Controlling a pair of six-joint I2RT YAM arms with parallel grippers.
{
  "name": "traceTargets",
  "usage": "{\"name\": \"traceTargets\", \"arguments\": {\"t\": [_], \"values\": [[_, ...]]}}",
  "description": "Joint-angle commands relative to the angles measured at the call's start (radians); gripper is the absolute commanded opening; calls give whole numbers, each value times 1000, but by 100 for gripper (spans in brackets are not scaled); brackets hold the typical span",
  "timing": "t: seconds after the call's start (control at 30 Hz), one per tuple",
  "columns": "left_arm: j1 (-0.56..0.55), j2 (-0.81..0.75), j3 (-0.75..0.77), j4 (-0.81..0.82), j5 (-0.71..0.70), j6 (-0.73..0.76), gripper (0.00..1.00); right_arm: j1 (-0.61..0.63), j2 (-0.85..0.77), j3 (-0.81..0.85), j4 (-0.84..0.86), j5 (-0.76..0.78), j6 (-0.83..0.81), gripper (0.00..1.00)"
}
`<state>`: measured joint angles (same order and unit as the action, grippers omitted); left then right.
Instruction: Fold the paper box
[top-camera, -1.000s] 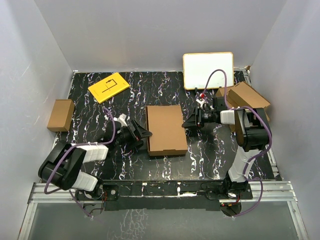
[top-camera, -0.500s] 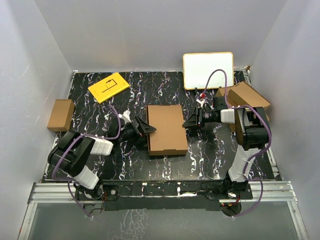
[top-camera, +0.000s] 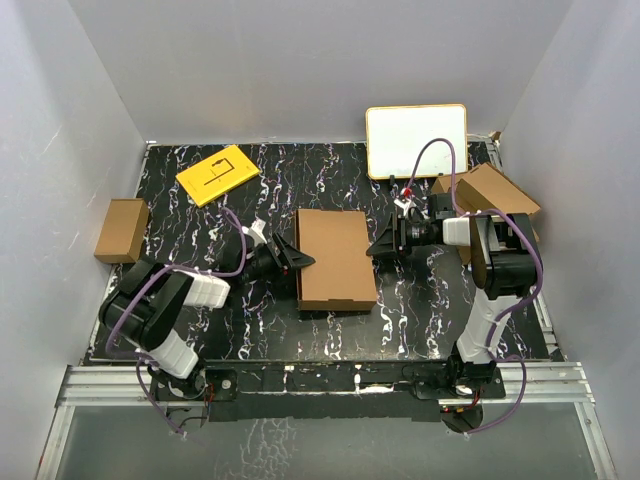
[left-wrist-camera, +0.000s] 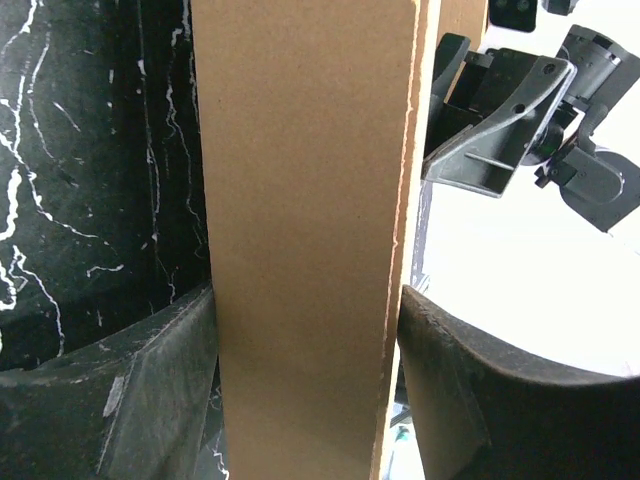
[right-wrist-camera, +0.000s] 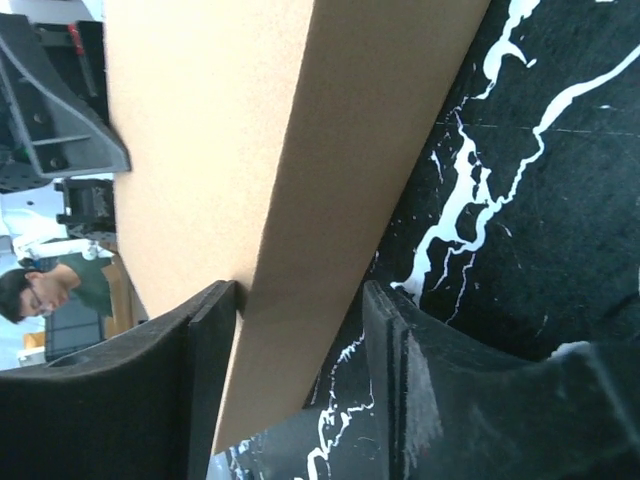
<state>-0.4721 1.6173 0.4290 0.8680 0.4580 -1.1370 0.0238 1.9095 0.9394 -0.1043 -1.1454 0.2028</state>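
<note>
Black, white-veined marble tabletop (top-camera: 420, 310) carries the paper box (top-camera: 335, 258) at its centre, a flat, closed rectangle of plain brown corrugated cardboard. On its left wall the left gripper (top-camera: 297, 260) pinches tight. At the right edge the right gripper (top-camera: 378, 245) straddles it loosely, one finger clear.

A plain brown corrugated cardboard mailer box (top-camera: 335, 258), folded into a shallow closed rectangle, lies flat at the middle of the black, white-veined table (top-camera: 200, 330). Its long sides run from near to far. The top panel is smooth and unmarked, and the low side walls (left-wrist-camera: 300, 220) stand upright with raw cut edges.
</note>
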Motion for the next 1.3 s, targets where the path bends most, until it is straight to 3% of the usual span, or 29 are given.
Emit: {"name": "traceTargets", "arguments": {"t": [0.0,0.13,0.27,0.5,0.73,0.87,1.0,1.07,1.27], "values": [[-5,-152,55,-157,-31,114,37,-5,-8,45,-81,18,-145,62],[23,-282,123,-414,-65,252,31,-10,-92,42,-84,-9,-192,75],[92,-391,251,-745,-112,454,29,-15,-182,32,-88,-5,-233,76],[91,-318,682,-1310,-316,899,25,-54,-247,20,-69,-20,-228,76],[-22,-149,962,-1499,-687,1129,24,-61,-250,20,-67,-21,-221,76],[-127,-1,1072,-1560,-887,1176,24,-62,-247,16,-66,-17,-222,76],[-184,115,1140,-1590,-979,1195,26,-62,-237,-8,-17,-45,-178,76],[-199,153,1160,-1594,-981,1204,33,-61,-226,-28,18,-66,-151,76],[-227,186,1205,-1609,-765,1182,90,-56,-198,-34,35,-78,-137,76]]}}
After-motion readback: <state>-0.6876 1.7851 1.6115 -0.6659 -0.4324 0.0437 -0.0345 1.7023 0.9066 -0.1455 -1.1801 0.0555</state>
